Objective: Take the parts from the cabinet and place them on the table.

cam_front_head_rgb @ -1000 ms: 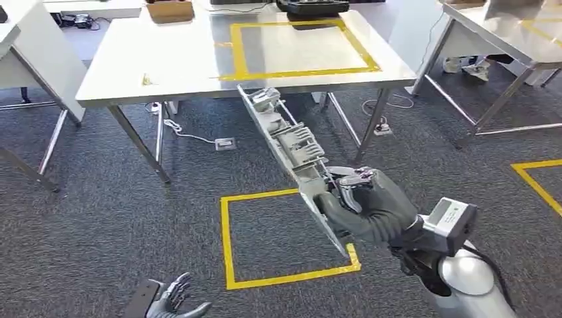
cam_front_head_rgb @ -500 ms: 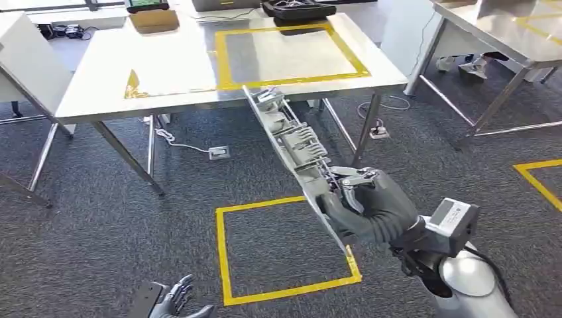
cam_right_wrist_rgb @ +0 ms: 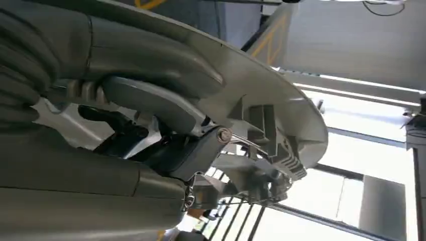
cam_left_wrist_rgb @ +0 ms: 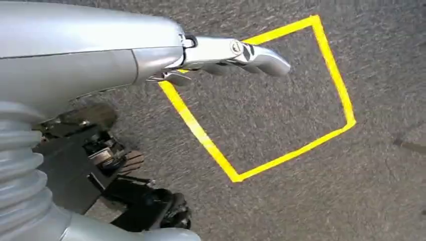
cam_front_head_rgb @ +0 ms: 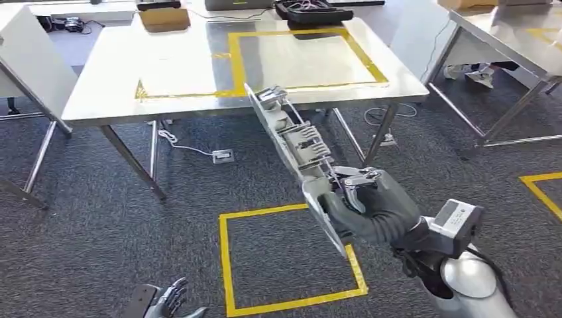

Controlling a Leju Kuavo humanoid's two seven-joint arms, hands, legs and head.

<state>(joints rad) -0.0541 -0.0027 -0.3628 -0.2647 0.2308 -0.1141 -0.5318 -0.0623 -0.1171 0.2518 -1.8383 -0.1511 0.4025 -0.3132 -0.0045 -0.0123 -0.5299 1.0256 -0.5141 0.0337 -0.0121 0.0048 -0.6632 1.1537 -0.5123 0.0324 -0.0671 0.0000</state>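
My right hand (cam_front_head_rgb: 368, 209) grips the near end of a long grey plastic part (cam_front_head_rgb: 295, 142) with ribs and clips. The part slants up and away, and its far tip hangs at the front edge of the white table (cam_front_head_rgb: 106, 93). In the right wrist view the hand (cam_right_wrist_rgb: 145, 125) wraps the same part (cam_right_wrist_rgb: 281, 100). A yellow taped rectangle (cam_front_head_rgb: 235, 59) marks the tabletop. My left hand (cam_front_head_rgb: 169, 303) hangs low at the bottom edge, fingers apart, holding nothing; its fingers (cam_left_wrist_rgb: 236, 50) hover over the carpet.
A yellow taped square (cam_front_head_rgb: 225, 265) lies on the grey carpet below me. A cardboard box (cam_front_head_rgb: 162, 16) and a black tray (cam_front_head_rgb: 308, 10) sit at the table's far edge. Cables and a socket box (cam_front_head_rgb: 222, 156) lie under the table. Another table (cam_front_head_rgb: 517, 33) stands at the right.
The whole view has shifted, so the camera moved; the table sits slightly nearer and more to the right. My right hand still holds the part in the same grip.
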